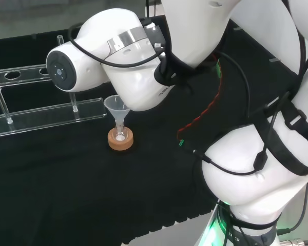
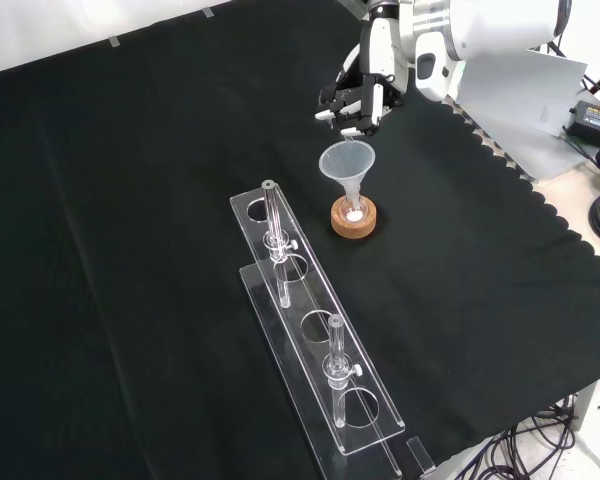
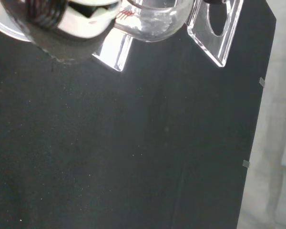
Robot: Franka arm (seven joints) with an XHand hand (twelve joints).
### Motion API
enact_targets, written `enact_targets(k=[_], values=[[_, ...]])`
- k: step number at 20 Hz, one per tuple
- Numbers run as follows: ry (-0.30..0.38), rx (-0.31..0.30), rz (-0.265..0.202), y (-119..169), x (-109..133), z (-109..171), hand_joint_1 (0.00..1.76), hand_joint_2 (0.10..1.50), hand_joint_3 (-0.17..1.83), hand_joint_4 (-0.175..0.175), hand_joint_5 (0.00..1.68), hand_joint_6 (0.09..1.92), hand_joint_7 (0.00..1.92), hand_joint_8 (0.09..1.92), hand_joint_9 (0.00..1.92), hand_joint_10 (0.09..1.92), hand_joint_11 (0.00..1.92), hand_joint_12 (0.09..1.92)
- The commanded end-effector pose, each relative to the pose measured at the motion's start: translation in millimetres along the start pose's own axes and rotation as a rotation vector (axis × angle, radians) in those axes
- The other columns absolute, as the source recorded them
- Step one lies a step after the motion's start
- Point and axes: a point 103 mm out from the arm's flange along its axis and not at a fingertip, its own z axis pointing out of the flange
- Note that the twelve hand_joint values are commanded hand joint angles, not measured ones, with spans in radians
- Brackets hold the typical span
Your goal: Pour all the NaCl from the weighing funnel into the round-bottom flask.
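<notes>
We judge that the pouring is in hand, so we should keep the weighing funnel's [image 3: 152,21] spout over the middle of the wide clear funnel [image 2: 348,163] and tilt slowly, so no salt falls on the black cloth [image 2: 130,250]; that funnel stands in the round-bottom flask [image 2: 353,212], which sits on a cork ring [image 2: 355,222], with some white powder visible at the bottom; the hand [image 2: 360,95] hangs just above the funnel's rim in the front view, its fingers curled, apparently round the weighing funnel, though we cannot see the grasp clearly; a clear rack [image 2: 315,350] lies nearby.
</notes>
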Motion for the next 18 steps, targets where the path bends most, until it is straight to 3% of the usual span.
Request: enact_targets(k=[1, 9, 18], values=[[0.020, -0.002, 0.028, -2.2, -2.3, 4.1, 1.12, 0.75, 0.42, 0.175, 1.35, 0.42, 1.70, 0.09, 1.23, 0.11, 0.00, 1.46], [0.070, -0.017, 0.097, -9.3, -5.4, 2.5, 1.12, 0.75, 0.42, 0.175, 1.35, 0.42, 1.70, 0.09, 1.23, 0.11, 0.00, 1.46], [0.172, -0.012, 0.240, -32.4, -8.1, 20.8, 1.12, 0.75, 0.42, 0.175, 1.35, 0.43, 1.70, 0.09, 1.23, 0.11, 0.00, 1.45]])
